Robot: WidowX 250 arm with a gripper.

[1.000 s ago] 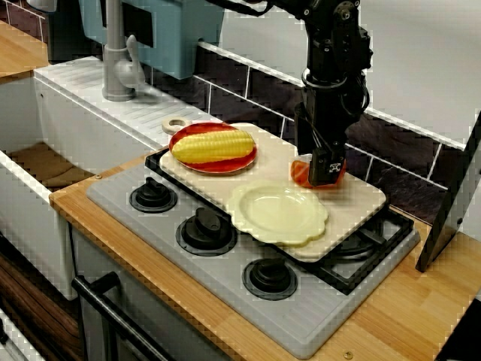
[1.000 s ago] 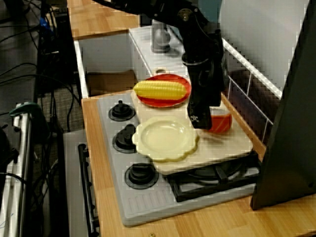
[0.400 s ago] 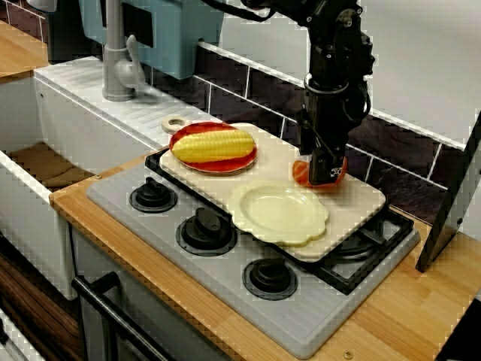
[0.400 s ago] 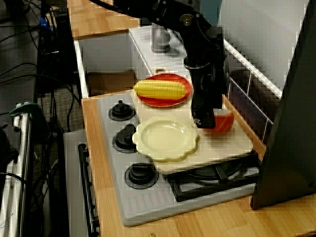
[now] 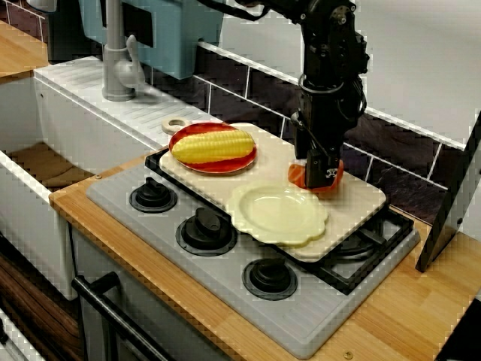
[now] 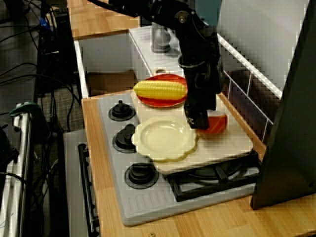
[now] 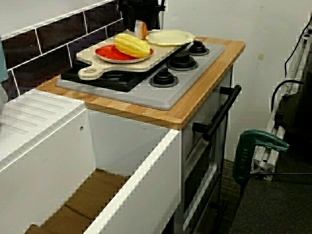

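Note:
In the front view my black gripper (image 5: 319,177) points straight down over the back right of a pale cutting board (image 5: 353,201). It is shut on a small orange-red piece (image 5: 297,174), which rests low on the board. The side view shows the gripper (image 6: 197,123) with the piece (image 6: 218,123) beside its fingers. Just in front lies an empty cream scalloped plate (image 5: 278,213) (image 6: 163,138). Further left a red plate (image 5: 201,129) carries a corn cob (image 5: 214,145) (image 6: 160,89). From the sink end the gripper (image 7: 141,27) is mostly cut off.
The board lies over a grey stove top (image 5: 225,278) with black burners (image 5: 206,228). A sink (image 5: 45,162) and faucet (image 5: 116,60) stand left, with the board's holed handle (image 5: 176,122) beside them. Behind is a tiled wall (image 5: 248,90). A dark panel (image 5: 451,203) leans at the right.
The gripper swung slightly back, then shifted a little left toward the cream plate, and the orange-red piece moved with it. The plates and corn stayed put.

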